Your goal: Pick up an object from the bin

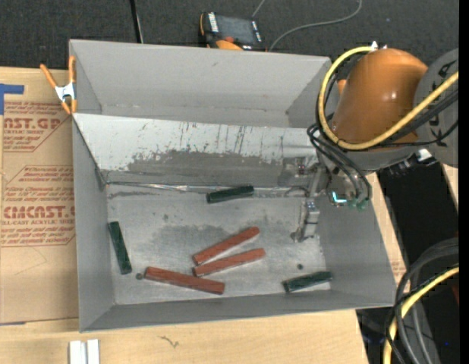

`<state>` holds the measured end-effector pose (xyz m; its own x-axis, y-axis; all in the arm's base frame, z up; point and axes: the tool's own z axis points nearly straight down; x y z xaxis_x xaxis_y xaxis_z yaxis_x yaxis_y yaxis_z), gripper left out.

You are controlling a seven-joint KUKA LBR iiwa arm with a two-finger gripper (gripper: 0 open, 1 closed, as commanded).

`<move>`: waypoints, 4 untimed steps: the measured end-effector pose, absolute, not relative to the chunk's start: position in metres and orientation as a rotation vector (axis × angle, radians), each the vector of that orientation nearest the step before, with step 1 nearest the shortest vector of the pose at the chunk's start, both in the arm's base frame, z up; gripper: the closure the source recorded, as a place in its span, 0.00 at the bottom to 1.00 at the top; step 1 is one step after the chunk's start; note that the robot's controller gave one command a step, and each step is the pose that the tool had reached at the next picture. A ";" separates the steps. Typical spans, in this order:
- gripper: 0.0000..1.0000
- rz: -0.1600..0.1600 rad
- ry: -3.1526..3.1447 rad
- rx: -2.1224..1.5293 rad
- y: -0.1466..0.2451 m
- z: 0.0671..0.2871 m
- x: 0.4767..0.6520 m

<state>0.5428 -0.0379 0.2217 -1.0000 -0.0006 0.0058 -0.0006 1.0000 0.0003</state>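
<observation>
So, progress check: basically nothing is picked yet. The grey metal bin (90, 203) has all its stuff lying flat on the floor, six sticks in total, none of them raised.

The arm (439, 127) comes in from the right with its orange cover (375, 93) over the bin's right rim. The end effector (305, 230) hangs low inside the bin, right-hand side, over a bare patch of floor. I can't tell how far open it is from this angle, and I don't see anything in its grip.

Sticks, longest first:
- longest red-brown stick (184, 280) at the front, left of centre
- two more red-brown sticks (226, 246) (229, 262) side by side in the middle; the upper one's right end is the nearest red one to the end effector, but apart from it
- green stick by the left wall (119, 246)
- green stick at the back (229, 195), near the rear wall
- green stick at the front right (307, 282), below the end effector in the view, not touching it

My read: the approach is done-ish, but choosing, closing on a stick and lifting are all left.
</observation>
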 end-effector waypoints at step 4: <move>1.00 0.001 -3.069 0.721 0.067 0.308 0.514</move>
